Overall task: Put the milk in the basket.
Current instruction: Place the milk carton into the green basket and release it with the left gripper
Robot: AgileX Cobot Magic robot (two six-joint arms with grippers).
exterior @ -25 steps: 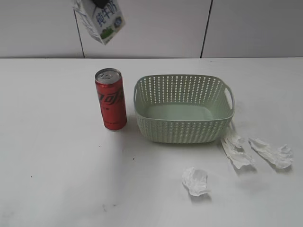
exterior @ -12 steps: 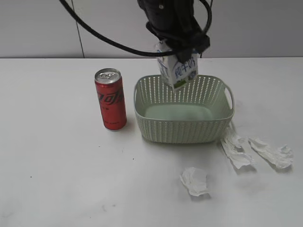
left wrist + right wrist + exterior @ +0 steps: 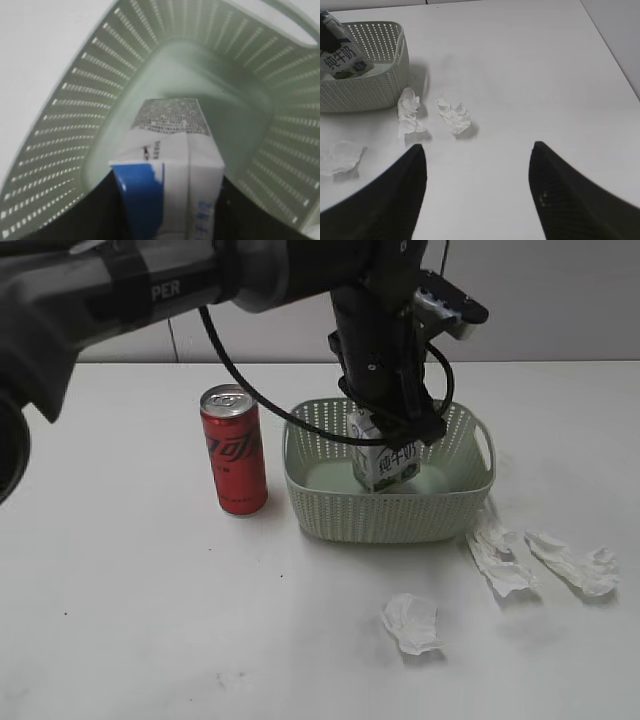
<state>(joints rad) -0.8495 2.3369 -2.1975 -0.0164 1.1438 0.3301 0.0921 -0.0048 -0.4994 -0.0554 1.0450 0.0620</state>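
Crumpled tissue up front on the table; behind it the left claw clamps the milk inside the basket, tilted. Release now and it may topple sideways. Right claw hangs wide, empty.

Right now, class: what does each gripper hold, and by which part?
The left gripper holds the milk by its top end; the right gripper holds nothing.
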